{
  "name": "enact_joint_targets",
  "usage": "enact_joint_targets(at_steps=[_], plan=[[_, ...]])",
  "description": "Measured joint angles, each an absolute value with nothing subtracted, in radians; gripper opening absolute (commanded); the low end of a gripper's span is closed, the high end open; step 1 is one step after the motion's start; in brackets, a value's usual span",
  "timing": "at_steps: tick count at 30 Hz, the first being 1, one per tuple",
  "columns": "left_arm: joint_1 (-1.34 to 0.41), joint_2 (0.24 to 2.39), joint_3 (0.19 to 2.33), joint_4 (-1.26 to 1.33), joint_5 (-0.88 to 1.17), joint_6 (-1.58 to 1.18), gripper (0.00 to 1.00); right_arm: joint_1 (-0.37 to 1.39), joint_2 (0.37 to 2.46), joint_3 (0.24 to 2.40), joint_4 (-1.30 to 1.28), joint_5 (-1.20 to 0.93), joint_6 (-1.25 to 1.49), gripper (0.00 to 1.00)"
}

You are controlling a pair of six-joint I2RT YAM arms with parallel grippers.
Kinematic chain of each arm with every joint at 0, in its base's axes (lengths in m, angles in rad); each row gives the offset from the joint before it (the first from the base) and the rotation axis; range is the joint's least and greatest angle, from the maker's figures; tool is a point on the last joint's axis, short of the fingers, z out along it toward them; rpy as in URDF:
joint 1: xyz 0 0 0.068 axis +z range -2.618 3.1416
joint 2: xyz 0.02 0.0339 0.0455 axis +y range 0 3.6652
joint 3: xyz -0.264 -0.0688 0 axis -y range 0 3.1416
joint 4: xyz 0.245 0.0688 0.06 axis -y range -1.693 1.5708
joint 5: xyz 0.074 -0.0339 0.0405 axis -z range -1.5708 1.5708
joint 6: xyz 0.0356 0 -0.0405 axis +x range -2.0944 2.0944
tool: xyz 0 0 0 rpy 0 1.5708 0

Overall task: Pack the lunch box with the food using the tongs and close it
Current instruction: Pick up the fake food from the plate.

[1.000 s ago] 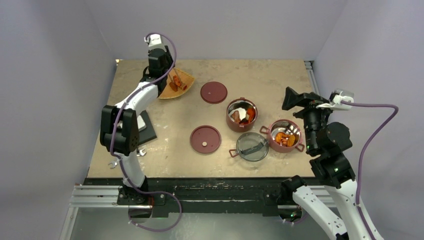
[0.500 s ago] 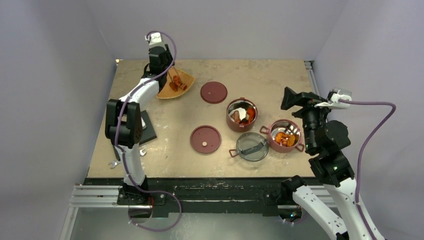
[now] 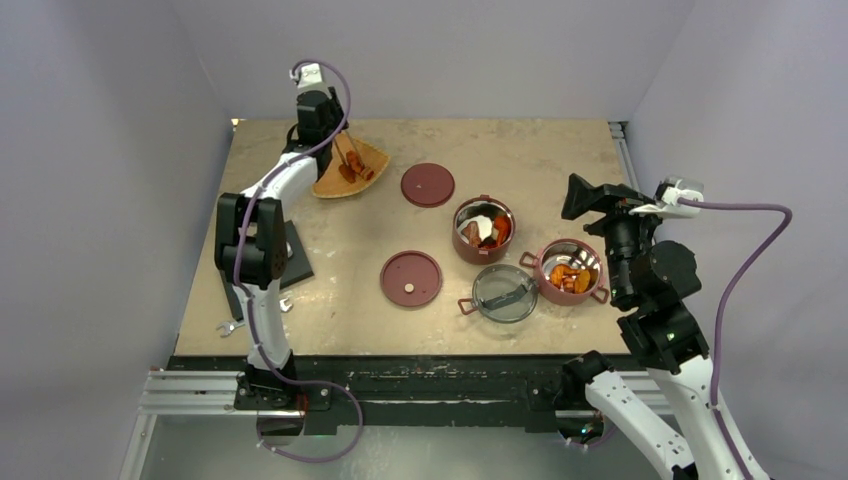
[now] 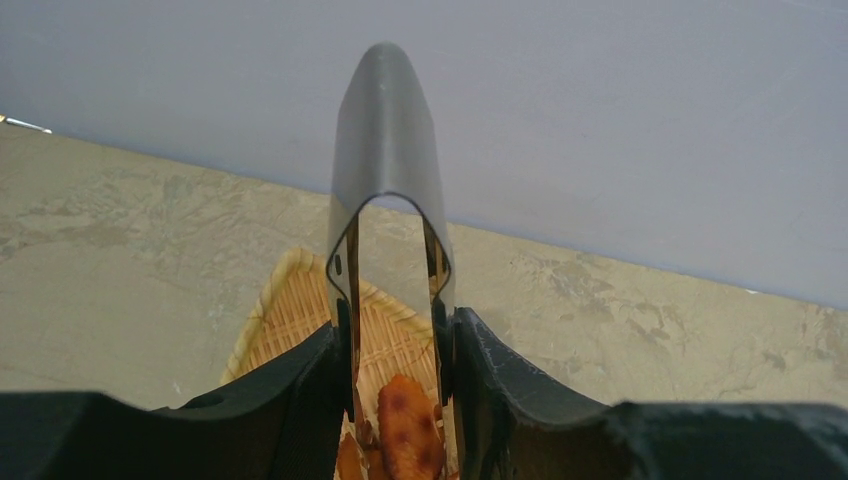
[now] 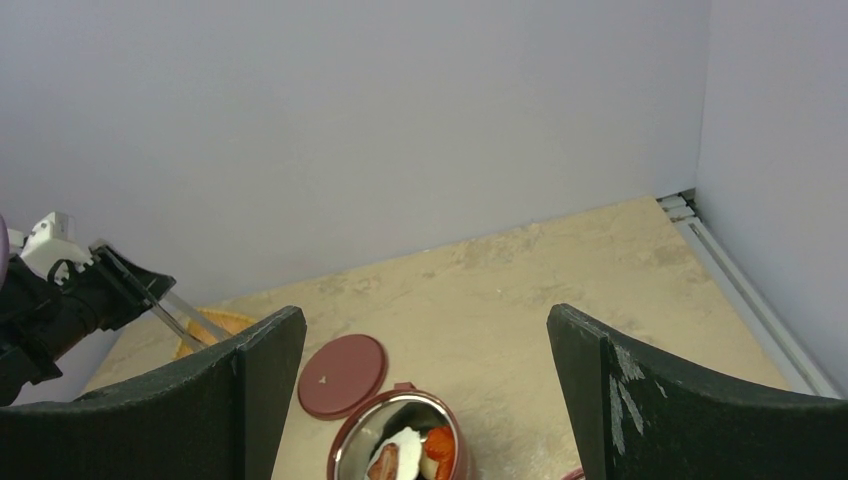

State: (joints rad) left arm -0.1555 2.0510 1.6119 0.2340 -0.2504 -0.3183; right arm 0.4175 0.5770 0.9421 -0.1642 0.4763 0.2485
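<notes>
Tongs (image 4: 388, 190) sit clamped in the left gripper (image 4: 396, 338), fingers (image 4: 300, 400) pressing both steel arms from outside, bent end pointing up in the wrist cam. Arms squeezed narrow, approx parallel, w/ a slim gap between. Tips drop out of the frame bottom, so can't tell if they're pinching anything. Top cam: tongs slant down over the orange fan-shaped tray (image 3: 374, 150) at the far left of the table (image 3: 540, 150), tips in among the food pieces (image 3: 353, 170) there, orange-red and brown; too small to say touching or not. Left wrist view shows a browned orange piece (image 4: 405, 430) right between the tong arms, on the woven tray.

Over to the lunch box, all in parts, mid-right of the table. Far bowl (image 3: 461, 240) open, holding a white slice plus red and dark bits. Near bowl (image 3: 547, 290), just right of it and closer to the bases, holding orange pieces. Smoky clear lid (image 3: 504, 293) lies flat, right up against the near bowl's left side. Two dark-red discs lie flat on the table: first disc lid (image 3: 428, 185) beyond the far bowl, near the tray; second disc lid (image 3: 411, 278) left of the clear lid.

Right gripper (image 3: 572, 200) hangs in the air on the right, above the bowls, jaws spread wide, nothing between them. Small silver wrench (image 3: 229, 326) lies near the left arm's base.
</notes>
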Motion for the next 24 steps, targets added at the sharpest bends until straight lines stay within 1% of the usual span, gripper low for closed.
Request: enact_joint_targets(at_steps=[9, 13, 24], plan=[[-0.153, 2.085, 1.65, 0.236, -0.208, -0.323, 0.38, 0.418, 0.578, 0.942, -0.164, 0.476, 0.25, 0.95], [-0.152, 2.089, 1.653, 0.24, -0.199, -0.326, 0.35, 0.418, 0.58, 0.942, -0.164, 0.476, 0.251, 0.95], [-0.152, 2.095, 1.672, 0.237, -0.194, -0.326, 0.35, 0.418, 0.583, 0.942, -0.164, 0.476, 0.254, 0.95]])
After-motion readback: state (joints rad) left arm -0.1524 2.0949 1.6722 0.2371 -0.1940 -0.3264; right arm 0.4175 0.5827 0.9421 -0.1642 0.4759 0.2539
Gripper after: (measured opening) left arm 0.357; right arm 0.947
